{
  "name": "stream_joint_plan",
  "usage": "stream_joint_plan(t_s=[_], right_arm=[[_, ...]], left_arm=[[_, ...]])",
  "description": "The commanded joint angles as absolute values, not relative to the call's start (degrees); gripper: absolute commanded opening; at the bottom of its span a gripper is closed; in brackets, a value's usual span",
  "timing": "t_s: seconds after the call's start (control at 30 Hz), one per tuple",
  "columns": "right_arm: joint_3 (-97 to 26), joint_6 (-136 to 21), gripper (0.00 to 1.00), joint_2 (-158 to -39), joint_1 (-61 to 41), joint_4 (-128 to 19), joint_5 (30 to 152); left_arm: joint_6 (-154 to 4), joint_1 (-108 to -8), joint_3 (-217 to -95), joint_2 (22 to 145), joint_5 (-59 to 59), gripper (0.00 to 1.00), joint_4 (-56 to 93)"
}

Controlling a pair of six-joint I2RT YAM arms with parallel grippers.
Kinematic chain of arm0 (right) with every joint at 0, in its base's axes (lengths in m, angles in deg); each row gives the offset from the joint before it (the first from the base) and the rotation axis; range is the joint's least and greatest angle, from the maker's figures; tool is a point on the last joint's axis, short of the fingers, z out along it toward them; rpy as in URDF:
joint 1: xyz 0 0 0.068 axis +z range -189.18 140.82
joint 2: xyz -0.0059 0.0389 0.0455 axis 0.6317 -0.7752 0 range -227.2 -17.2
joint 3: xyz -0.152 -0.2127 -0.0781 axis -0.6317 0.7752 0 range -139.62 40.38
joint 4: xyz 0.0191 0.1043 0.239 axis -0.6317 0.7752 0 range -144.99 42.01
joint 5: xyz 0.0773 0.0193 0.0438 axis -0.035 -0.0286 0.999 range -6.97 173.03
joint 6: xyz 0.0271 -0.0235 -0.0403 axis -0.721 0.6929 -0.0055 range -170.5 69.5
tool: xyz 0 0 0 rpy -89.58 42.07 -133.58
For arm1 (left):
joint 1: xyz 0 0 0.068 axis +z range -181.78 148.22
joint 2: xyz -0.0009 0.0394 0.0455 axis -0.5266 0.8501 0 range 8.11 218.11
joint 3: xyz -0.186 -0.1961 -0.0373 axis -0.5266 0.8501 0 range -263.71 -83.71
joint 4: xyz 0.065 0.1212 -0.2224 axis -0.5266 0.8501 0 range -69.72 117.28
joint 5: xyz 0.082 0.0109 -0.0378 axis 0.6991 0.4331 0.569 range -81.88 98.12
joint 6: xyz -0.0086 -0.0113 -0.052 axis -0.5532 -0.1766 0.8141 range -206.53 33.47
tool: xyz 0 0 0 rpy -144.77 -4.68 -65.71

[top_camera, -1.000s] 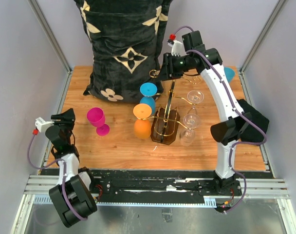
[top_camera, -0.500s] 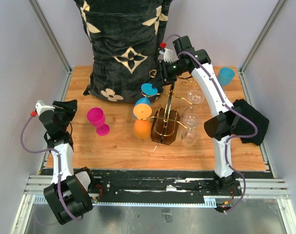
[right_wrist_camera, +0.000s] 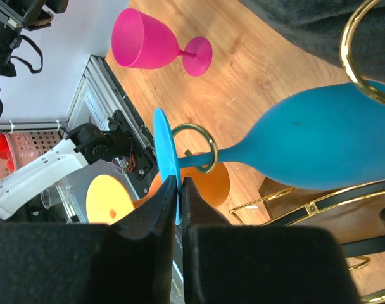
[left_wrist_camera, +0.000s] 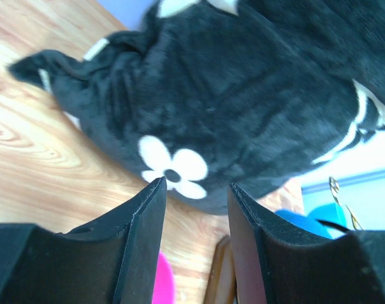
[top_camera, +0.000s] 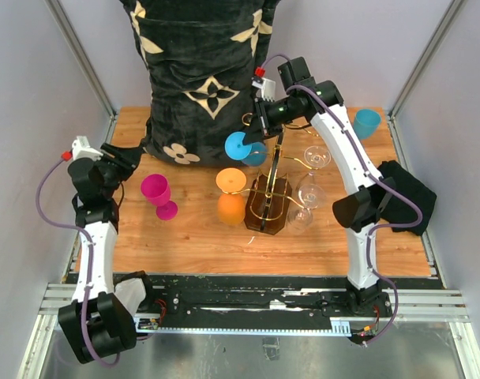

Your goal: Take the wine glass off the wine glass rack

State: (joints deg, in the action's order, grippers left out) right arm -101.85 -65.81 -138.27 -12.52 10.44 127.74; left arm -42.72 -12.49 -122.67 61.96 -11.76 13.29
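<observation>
Nearest the arm bases, on the light wooden table (top_camera: 193, 237), stood the wine glass rack (top_camera: 268, 207), a dark brown glossy wooden body carrying thin gold wire arms. An orange plastic wine glass (top_camera: 231, 208) sat just to its left, and two clear wine glasses (top_camera: 309, 191) lined its right side. A magenta plastic wine glass (top_camera: 155, 190) stood upright on the boards well left of the rack. Near it, the left gripper (left_wrist_camera: 195, 185) hovered with its fingers apart and nothing between them, pointing towards the pillow. A crumpled black cloth (top_camera: 410, 197) lay at the table's right edge. Farther back, above the rack's far end, the right gripper (right_wrist_camera: 178, 182) was pinched together on the rim of the flat round foot of the blue plastic wine glass (right_wrist_camera: 332, 139). That glass hung upside down, somewhat tilted, and its stem passed through one of the rack's gold wire loops (right_wrist_camera: 192, 126), so it was not yet off the rack. Beyond it, a small teal cup (top_camera: 366, 122) stood at the far right corner. A large black plush pillow with cream flower shapes (top_camera: 200, 71) leaned against the back wall.
</observation>
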Motion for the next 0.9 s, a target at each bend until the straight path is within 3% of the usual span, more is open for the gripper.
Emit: stream_joint_plan(t_s=[0.0,0.53,0.87], right_arm=[[-99.9,-66.1,0.04,-136.1,-12.1,10.0,127.3],[-88.8,-73.2,0.01,-133.1,-13.3,-0.4,143.6],[-87.1,-70.1,0.05,-129.7,-13.5,4.7,143.4]], left_arm=[[-46.2,-17.3,-126.9,63.2,-12.5,0.49,16.1],[-45.5,-20.8,-128.0,64.4,-13.4,0.47,15.3],[-46.2,-22.9,-131.0,65.6,-14.4,0.47,16.5]])
